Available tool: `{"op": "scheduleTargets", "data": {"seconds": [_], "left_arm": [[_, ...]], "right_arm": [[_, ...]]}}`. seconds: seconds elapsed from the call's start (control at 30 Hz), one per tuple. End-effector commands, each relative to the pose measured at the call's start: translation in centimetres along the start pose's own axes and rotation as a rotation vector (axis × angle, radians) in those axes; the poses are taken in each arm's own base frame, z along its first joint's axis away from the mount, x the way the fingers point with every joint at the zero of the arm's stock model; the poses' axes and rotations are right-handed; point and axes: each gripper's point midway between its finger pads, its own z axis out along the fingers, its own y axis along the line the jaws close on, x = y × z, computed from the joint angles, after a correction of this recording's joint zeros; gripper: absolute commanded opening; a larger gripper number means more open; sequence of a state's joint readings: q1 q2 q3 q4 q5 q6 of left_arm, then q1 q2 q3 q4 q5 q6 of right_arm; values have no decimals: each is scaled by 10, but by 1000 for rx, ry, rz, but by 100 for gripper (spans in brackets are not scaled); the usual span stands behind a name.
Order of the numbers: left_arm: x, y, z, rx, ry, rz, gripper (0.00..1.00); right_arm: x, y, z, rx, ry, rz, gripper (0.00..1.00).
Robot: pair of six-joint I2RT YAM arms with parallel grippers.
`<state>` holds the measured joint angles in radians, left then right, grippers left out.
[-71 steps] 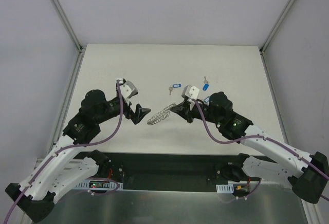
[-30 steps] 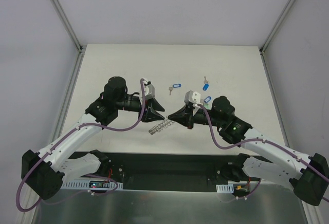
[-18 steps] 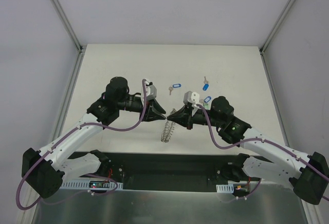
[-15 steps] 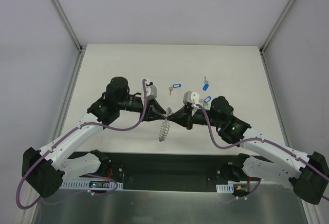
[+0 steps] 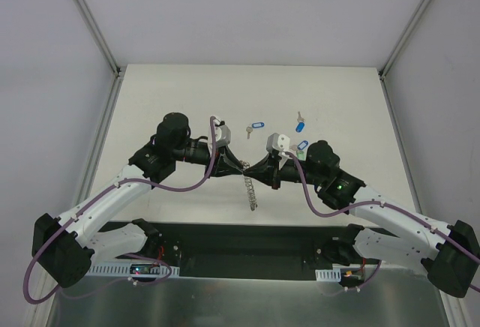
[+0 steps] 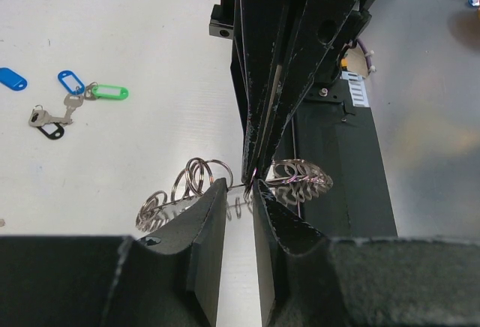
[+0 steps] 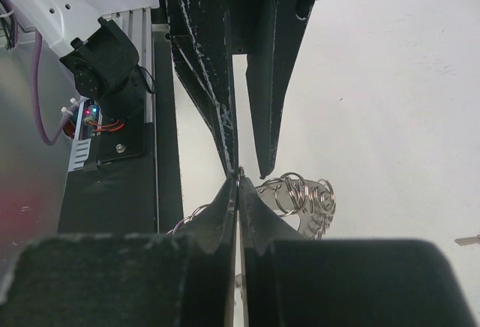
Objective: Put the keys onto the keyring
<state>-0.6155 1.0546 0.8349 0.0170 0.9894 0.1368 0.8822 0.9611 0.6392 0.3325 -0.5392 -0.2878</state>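
Both my grippers meet tip to tip above the table (image 5: 187, 94), with the keyring (image 5: 251, 190) hanging from them.

My right gripper (image 7: 238, 184) is pinched fully closed on the keyring's wire. My left gripper (image 6: 238, 187) faces it with its jaws a narrow gap apart, and the wire crosses that gap. The ring hangs edge-on, chain-like, on the side toward my bases. The keys (image 5: 256, 126) lie flat on the table, well apart from the ring on the far side. Their tags are blue, green and black.
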Motion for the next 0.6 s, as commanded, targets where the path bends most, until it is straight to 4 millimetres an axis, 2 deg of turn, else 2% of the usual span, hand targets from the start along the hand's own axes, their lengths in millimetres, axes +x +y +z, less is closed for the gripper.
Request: {"op": "scheduleTargets", "data": {"seconds": [0.0, 0.57], "left_arm": [[1, -4, 5, 27, -6, 20, 22], [5, 4, 7, -12, 7, -8, 20]], "right_arm": [[-47, 8, -1, -27, -143, -73, 1], [-50, 7, -2, -14, -161, -68, 1]]}}
